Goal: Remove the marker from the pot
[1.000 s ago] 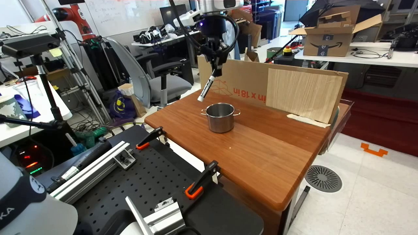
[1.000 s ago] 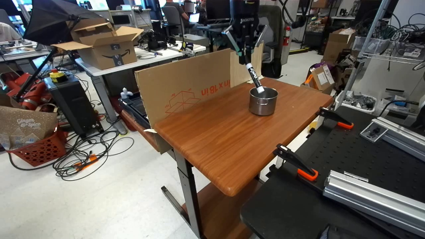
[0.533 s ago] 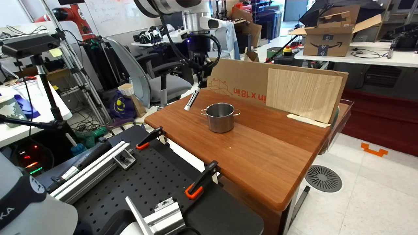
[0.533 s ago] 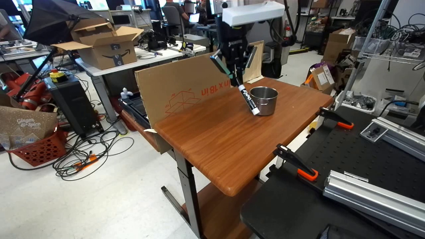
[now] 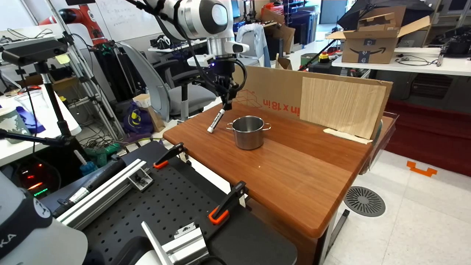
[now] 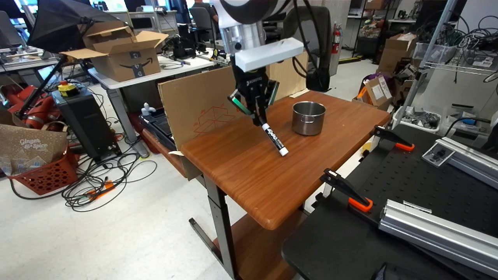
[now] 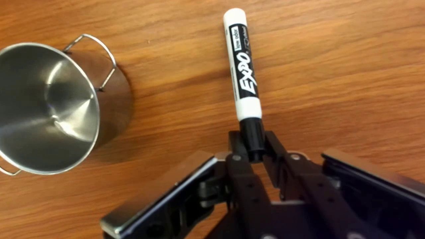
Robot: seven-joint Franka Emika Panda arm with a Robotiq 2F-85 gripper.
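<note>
The marker has a white body with a black label and a black cap. My gripper is shut on the black cap. The marker hangs tilted in an exterior view, its white end pointing down, beside the pot. I cannot tell whether that end touches the wooden table. The round metal pot stands upright on the table; it also shows in the wrist view, its inside bare metal and its left side cut off. The gripper is low over the table in both exterior views.
An upright cardboard panel lines the table's far edge, with a pale wood board against it. The pot's wire handle sticks out toward the marker. Black clamps grip the edge of a black perforated bench by the table's near edge.
My gripper has carried the marker from above and behind the pot, sideways and down, to low over the table beside it. The pot has stayed in place.
</note>
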